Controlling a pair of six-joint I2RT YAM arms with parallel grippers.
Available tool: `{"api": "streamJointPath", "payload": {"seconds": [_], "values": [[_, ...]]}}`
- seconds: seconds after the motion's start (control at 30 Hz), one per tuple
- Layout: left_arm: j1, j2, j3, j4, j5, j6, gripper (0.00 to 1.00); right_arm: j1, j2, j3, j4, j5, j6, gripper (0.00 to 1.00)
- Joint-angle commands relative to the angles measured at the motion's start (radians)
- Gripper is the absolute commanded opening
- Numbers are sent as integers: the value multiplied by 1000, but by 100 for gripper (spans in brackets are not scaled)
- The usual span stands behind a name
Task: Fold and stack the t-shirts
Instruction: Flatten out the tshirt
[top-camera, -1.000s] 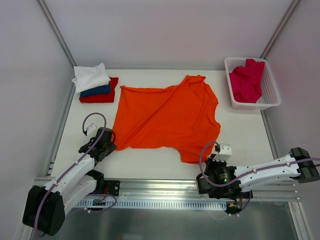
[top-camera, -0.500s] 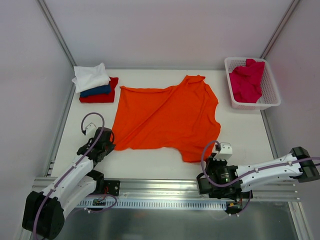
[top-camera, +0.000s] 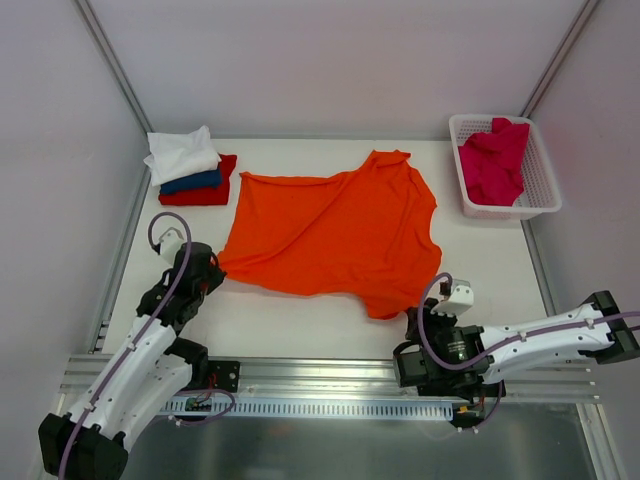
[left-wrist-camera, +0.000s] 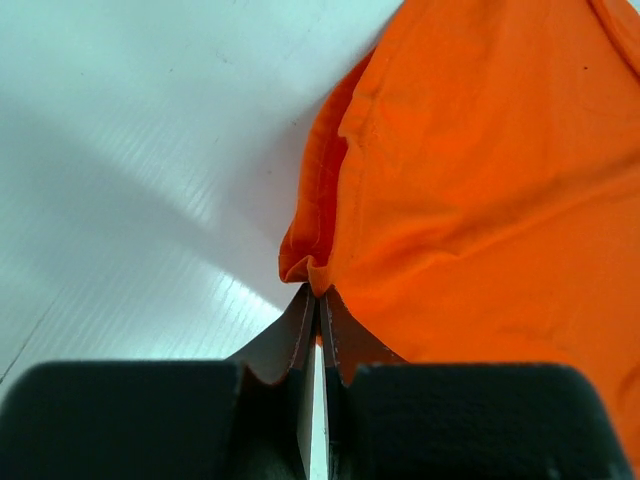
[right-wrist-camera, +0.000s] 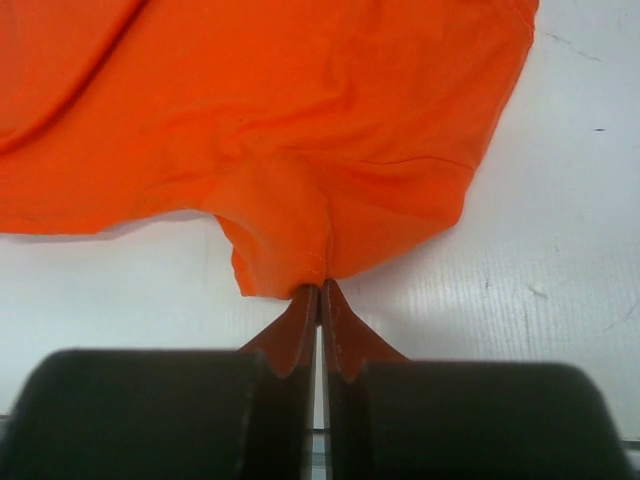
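While one second ago the left tool (left-wrist-camera: 317, 296) stood only partly closed at the hem, it is now clenched on the near left corner of the orange t-shirt (top-camera: 335, 230); in the left wrist view the two fingers meet with a small bunch of orange cloth pinched between their tips. Since that earlier frame the left arm has moved up and a little away from the near edge, and the corner has gone with it; the near hem, which was lying lower before, now runs as a slanted line from this corner toward the right. The right tool (right-wrist-camera: 320, 290) is also closed tight, grasping the near right corner of the same shirt; it was already shut a second ago and has risen a little, and this corner has gone up with it.

The orange t-shirt is spread in the middle of the white tabletop (top-camera: 300, 325), with some wrinkles and one sleeve toward the far side; its far part did not change. At the far left corner the white t-shirt (top-camera: 180, 152) lies folded on top of the dark blue t-shirt (top-camera: 195, 182), and this one on the red t-shirt (top-camera: 208, 195); the pile is as before. At the far right the crimson-pink t-shirt (top-camera: 493, 160) lies crumpled in the white basket (top-camera: 543, 205), partly hanging over its far rim; nothing moved there.
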Motion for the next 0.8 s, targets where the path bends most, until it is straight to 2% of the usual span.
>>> {"api": "streamJointPath", "payload": {"seconds": [0.0, 0.07, 0.27, 0.57, 0.77], "values": [[-8, -30, 51, -50, -37, 30, 0, 7, -6, 54, -319, 65, 91, 0], [-8, -43, 59, -60, -49, 31, 0, 7, -14, 68, -357, 79, 107, 0], [-8, -55, 74, -80, -71, 35, 0, 6, -106, 51, -357, 125, 79, 0], [-8, -78, 89, -94, -91, 28, 0, -23, -157, 68, -356, 226, 15, 0], [-8, -89, 93, -94, -115, 27, 0, -88, -302, 53, -356, 266, -88, 0]]}}
